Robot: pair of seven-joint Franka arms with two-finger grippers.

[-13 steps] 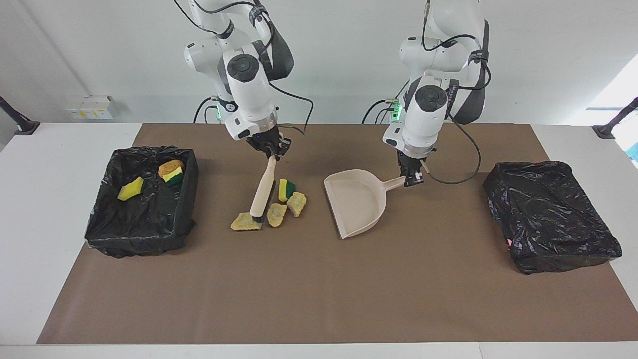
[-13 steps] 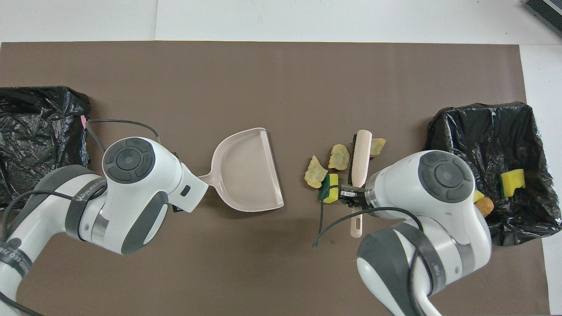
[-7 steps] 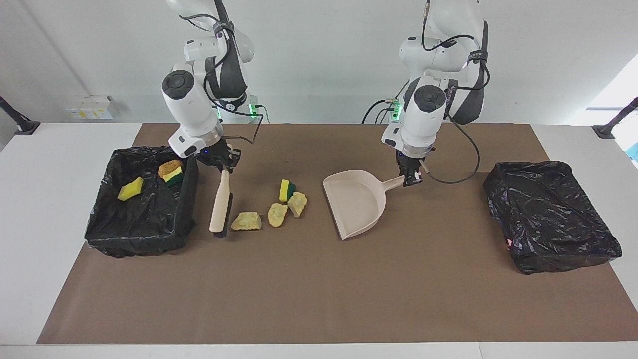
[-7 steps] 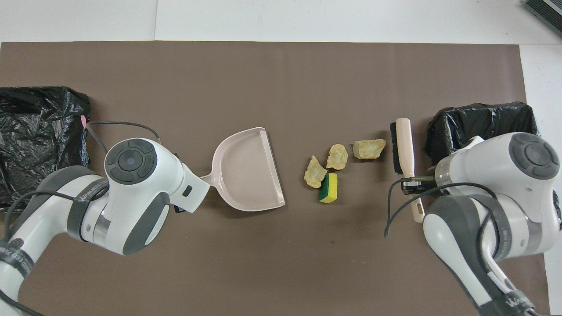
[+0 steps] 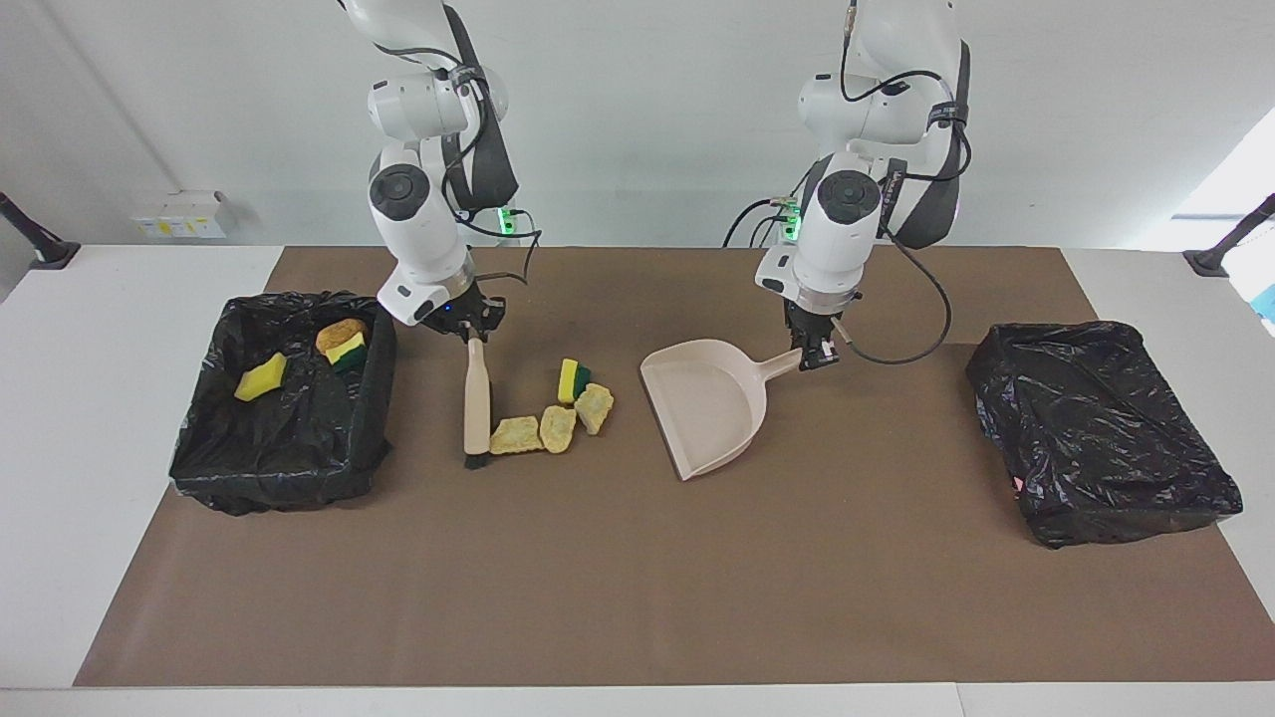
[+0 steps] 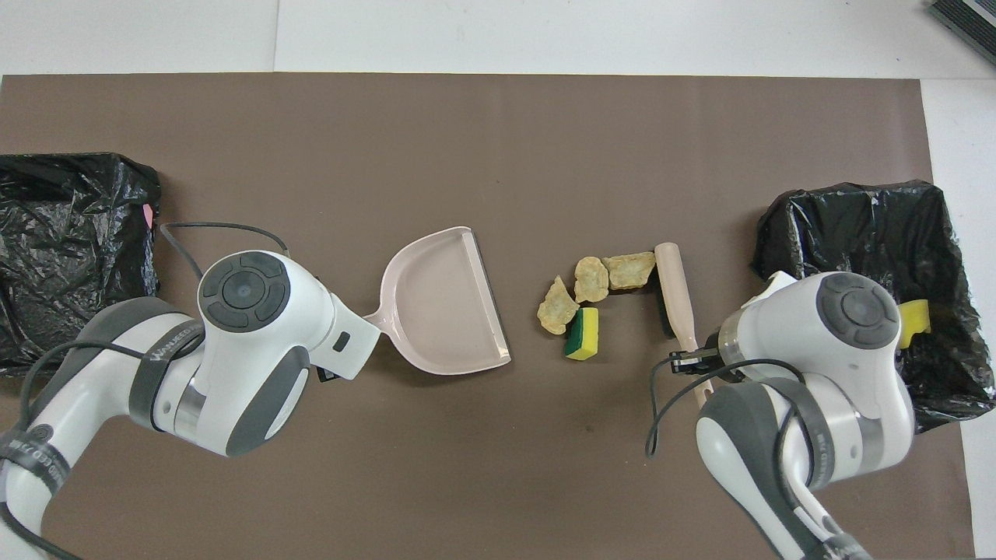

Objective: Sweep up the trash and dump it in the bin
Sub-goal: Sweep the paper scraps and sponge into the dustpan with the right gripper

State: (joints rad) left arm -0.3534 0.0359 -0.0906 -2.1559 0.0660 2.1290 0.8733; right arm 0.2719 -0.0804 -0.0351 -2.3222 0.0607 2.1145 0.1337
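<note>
Four loose scraps: three pale tan crumbly foam lumps (image 5: 515, 436) and a green-and-yellow sponge (image 5: 571, 379) lie clustered on the brown mat (image 5: 637, 588), between brush and dustpan.
Brush: beige brush (image 5: 477, 407), long axis running away from the robots, bristles touching the nearest lump.
Right gripper (image 5: 469, 331): clenched on the brush handle, arm angled down.
Left gripper (image 5: 817, 355): clamped on the beige dustpan (image 5: 709, 403) handle; pan mouth faces the scraps.
Bin: black-lined bin (image 5: 284, 398) at the right arm's end holds more sponge pieces.
</note>
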